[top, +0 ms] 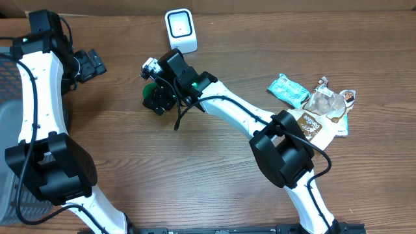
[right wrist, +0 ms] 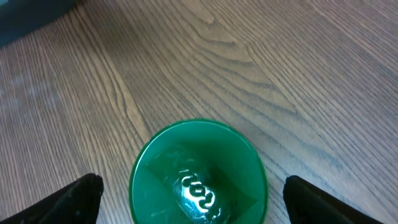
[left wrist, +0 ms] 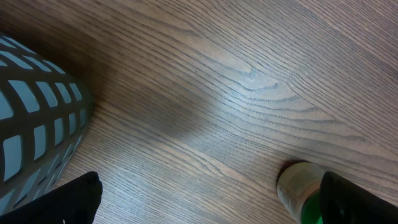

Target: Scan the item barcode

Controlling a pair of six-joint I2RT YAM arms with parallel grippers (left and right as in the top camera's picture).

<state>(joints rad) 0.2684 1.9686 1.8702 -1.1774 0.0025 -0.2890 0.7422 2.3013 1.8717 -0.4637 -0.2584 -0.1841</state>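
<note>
Right wrist view: the green item [right wrist: 199, 174] is seen on the table [top: 130, 169] near the scanner [top: 181, 29]. It is straddled but untouched by the wide-open right gripper [right wrist: 208, 202], evidently lined up for a grasp. The left gripper [left wrist: 211, 208] is parked aside, fully spread and empty.

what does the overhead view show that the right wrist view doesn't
Only overhead: the white scanner, the snack packets, most of the grey basket and the left gripper.
Only right wrist: a close look at the round top of the green item, glossy in the middle. From above, the gripper mostly hides the item.
Both: the green item, the wooden table, and the right gripper with its fingers open on either side of the item.
</note>
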